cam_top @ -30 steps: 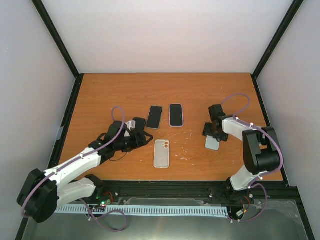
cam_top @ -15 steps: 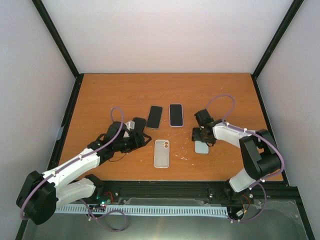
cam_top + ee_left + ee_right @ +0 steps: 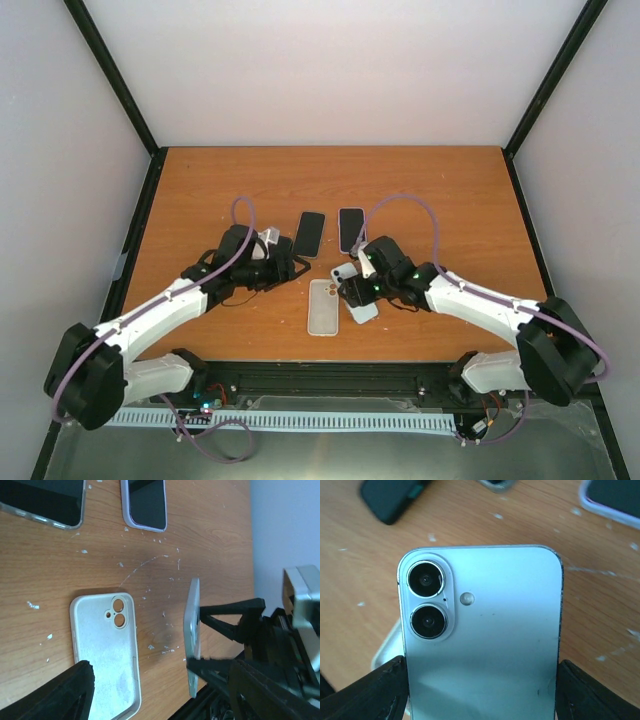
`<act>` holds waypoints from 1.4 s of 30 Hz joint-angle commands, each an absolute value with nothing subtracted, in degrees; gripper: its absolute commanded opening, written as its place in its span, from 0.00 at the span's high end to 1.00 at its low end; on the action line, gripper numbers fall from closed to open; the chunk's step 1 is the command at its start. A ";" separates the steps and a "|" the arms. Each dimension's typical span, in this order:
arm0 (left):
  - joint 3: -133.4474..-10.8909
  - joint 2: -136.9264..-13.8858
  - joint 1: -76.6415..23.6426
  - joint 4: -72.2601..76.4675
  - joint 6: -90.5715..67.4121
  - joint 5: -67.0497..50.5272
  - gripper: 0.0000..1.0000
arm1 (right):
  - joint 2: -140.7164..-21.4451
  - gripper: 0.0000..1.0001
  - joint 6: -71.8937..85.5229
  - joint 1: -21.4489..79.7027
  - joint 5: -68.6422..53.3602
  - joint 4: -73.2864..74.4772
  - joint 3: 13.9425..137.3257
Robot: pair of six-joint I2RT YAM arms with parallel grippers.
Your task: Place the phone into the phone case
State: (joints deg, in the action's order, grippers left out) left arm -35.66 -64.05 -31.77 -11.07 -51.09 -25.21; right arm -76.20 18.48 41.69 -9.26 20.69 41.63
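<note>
The white phone case (image 3: 323, 306) lies open side up on the table, camera holes toward the back; in the left wrist view the case (image 3: 105, 652) is empty. My right gripper (image 3: 358, 290) is shut on the pale blue phone (image 3: 364, 311), gripping its long edges. It holds the phone just right of the case, tipped up on edge and apart from it. The right wrist view shows the phone's back (image 3: 480, 630) with its two lenses, and my right gripper (image 3: 480, 690) round it. My left gripper (image 3: 288, 268) is open and empty, left of the case.
A black phone in a clear case (image 3: 310, 233) and a phone in a lilac case (image 3: 351, 230) lie behind the white case. Both show again at the top of the left wrist view, the black phone (image 3: 45, 500) and the lilac-cased phone (image 3: 146, 502). White specks dot the wood.
My right arm has swung left across the table, carrying the phone from the right side to just beside the case. My left gripper has shifted slightly toward the back and right.
</note>
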 commanded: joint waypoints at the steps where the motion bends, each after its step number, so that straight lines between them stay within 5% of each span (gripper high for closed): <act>1: -40.12 -67.32 -30.94 -12.25 -47.45 -30.00 0.27 | -72.20 0.51 11.85 46.40 -11.69 12.45 39.97; 15: -43.84 -73.30 -30.94 -12.46 -44.11 -39.19 0.42 | -70.06 0.53 6.71 55.58 -7.91 6.23 40.87; 22: -43.97 -73.30 -30.94 -12.04 -44.37 -40.04 0.84 | -70.66 0.52 6.43 57.04 -5.70 7.53 42.30; 25: -43.12 -72.71 -30.94 -10.48 -46.17 -41.16 0.99 | -70.20 0.45 6.73 58.53 -2.36 9.31 42.70; 30: -41.84 -71.16 -30.94 -9.67 -49.73 -41.99 1.00 | -69.74 0.15 7.85 63.85 8.63 13.20 43.90; 33: -42.06 -70.53 -30.94 -10.07 -50.72 -40.57 1.00 | -70.00 0.09 7.72 66.89 15.52 15.43 44.95; 37: -42.58 -70.12 -30.94 -11.44 -52.33 -38.45 1.00 | -70.89 0.14 6.11 71.75 22.54 16.30 45.63; 42: -42.81 -69.51 -30.94 -11.45 -55.87 -37.23 1.00 | -75.05 0.42 2.15 79.32 33.98 16.76 47.42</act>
